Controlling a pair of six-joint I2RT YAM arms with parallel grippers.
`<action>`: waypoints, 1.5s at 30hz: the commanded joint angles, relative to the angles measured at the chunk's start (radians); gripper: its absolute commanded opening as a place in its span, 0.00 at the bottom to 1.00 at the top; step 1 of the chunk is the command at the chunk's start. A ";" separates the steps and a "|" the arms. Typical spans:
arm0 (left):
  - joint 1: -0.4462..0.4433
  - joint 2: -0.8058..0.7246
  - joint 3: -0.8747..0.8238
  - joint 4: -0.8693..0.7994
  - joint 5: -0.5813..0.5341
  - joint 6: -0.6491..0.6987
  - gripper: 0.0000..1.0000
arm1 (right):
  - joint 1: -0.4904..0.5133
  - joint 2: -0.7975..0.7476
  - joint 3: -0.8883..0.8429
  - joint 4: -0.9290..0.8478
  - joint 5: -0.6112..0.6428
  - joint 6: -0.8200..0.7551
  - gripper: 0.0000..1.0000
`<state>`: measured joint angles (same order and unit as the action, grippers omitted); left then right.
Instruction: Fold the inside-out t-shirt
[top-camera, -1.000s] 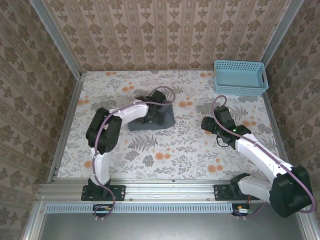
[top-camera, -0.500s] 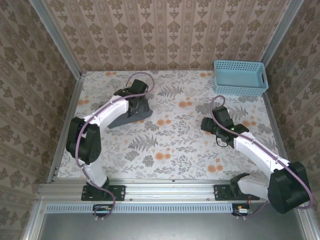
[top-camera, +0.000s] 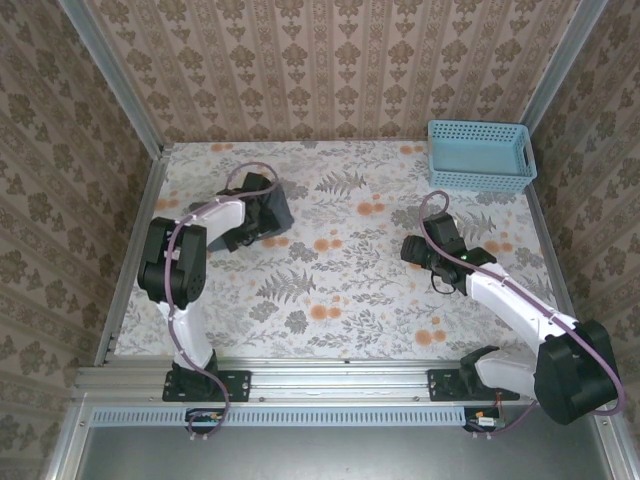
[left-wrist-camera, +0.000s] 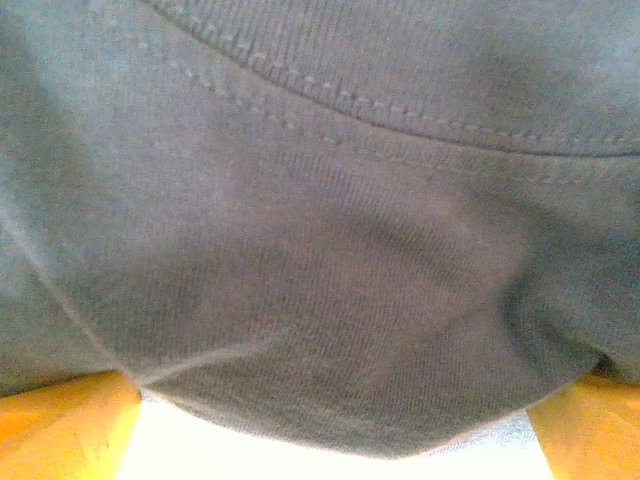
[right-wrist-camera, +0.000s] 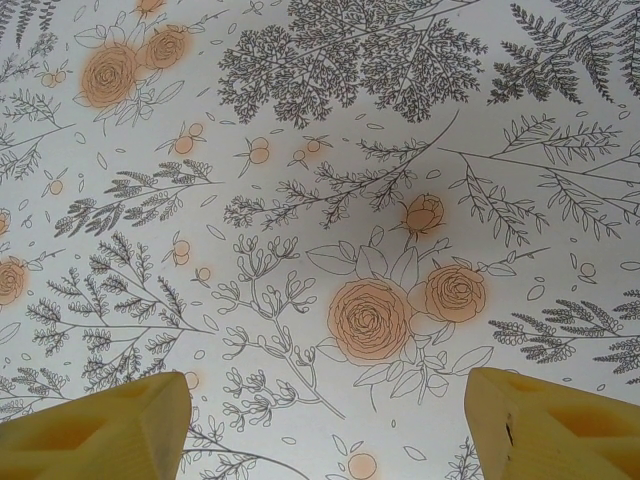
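A: The tabletop (top-camera: 350, 290) is broad. Where does the inside-out t-shirt (top-camera: 274, 206) lie on it?

B: It lies toward the far left, as a compact grey bundle under the left arm.

A: What might go wrong there?

B: The left end effector (left-wrist-camera: 330, 430) has its jaws fully spread. Fabric bulges between the fingertips (left-wrist-camera: 60, 420), and they pinch nothing. If it pulls away, it may snag a hem and drag a folded layer open.

A: And the right end effector (right-wrist-camera: 330, 420)?

B: Its jaws are well apart and empty, and it hovers over bare tabletop far from the shirt. It likely could not steady the bundle if it slid.
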<state>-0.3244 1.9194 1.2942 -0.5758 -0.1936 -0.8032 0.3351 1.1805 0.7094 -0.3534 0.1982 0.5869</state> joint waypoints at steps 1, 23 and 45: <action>0.067 0.046 0.065 -0.017 0.010 0.072 1.00 | -0.006 -0.001 -0.015 0.007 -0.009 -0.002 0.74; 0.343 0.375 0.601 -0.261 0.073 0.436 1.00 | -0.010 0.041 0.045 -0.024 -0.009 -0.018 0.75; 0.361 0.426 0.901 -0.345 -0.002 0.572 1.00 | -0.012 -0.024 0.051 -0.059 0.034 -0.046 0.75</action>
<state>0.0505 2.4458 2.2189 -0.9012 -0.1730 -0.2562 0.3294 1.1873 0.7269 -0.3786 0.2012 0.5701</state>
